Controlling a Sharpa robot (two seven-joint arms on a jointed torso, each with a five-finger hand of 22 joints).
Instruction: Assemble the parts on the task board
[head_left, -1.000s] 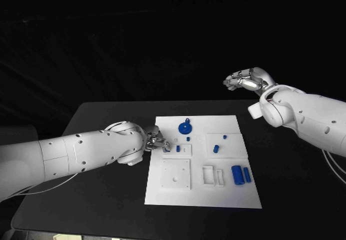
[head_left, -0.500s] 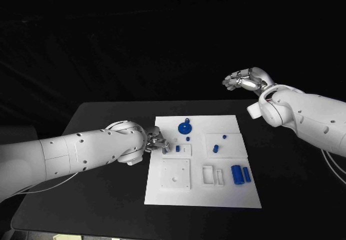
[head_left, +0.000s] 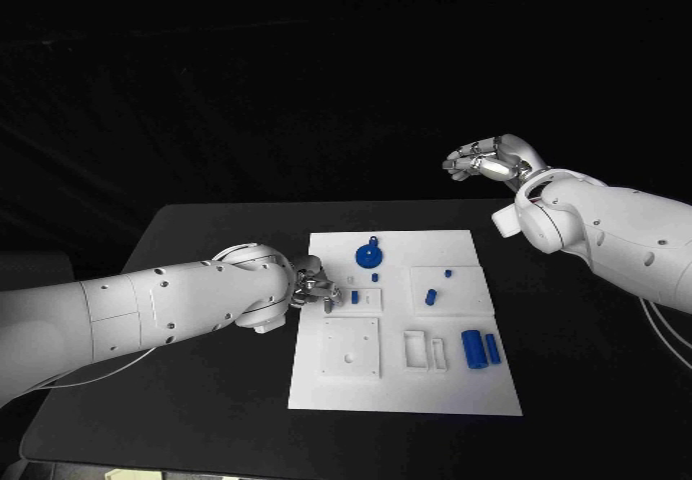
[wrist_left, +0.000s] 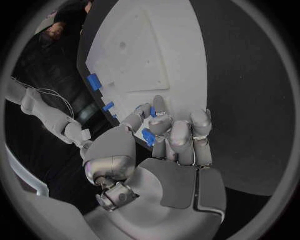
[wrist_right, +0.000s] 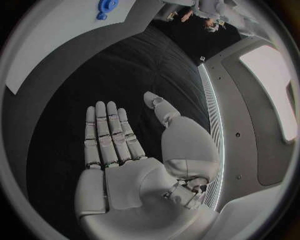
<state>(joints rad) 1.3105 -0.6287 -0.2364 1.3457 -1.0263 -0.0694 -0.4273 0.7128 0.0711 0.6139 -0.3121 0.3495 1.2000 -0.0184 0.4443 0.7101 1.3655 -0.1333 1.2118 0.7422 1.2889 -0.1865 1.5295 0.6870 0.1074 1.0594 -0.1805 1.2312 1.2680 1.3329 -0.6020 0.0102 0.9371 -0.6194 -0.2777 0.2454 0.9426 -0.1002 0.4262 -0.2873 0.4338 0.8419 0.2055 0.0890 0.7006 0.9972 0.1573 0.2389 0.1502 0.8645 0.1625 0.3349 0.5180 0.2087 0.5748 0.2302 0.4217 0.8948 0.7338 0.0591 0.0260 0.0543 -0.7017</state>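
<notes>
The white task board (head_left: 433, 395) lies in the middle of the black table. My left hand (head_left: 309, 280) sits low at the board's left edge, and a small blue part (wrist_left: 148, 137) is pinched between its thumb and fingers. Just beside the fingertips a blue peg (head_left: 355, 296) stands on the board. A blue gear (head_left: 371, 256) sits near the board's far edge. Two blue cylinders (head_left: 473, 347) lie side by side at the right. My right hand (head_left: 490, 160) hangs high beyond the table's far right corner, its fingers (wrist_right: 109, 132) stretched out flat and holding nothing.
More small blue pegs (head_left: 433, 296) stand on the board's right half. A raised white square block (head_left: 352, 347) and white slotted pieces (head_left: 415, 349) occupy the near part of the board. Bare black table (head_left: 216, 400) surrounds the board on all sides.
</notes>
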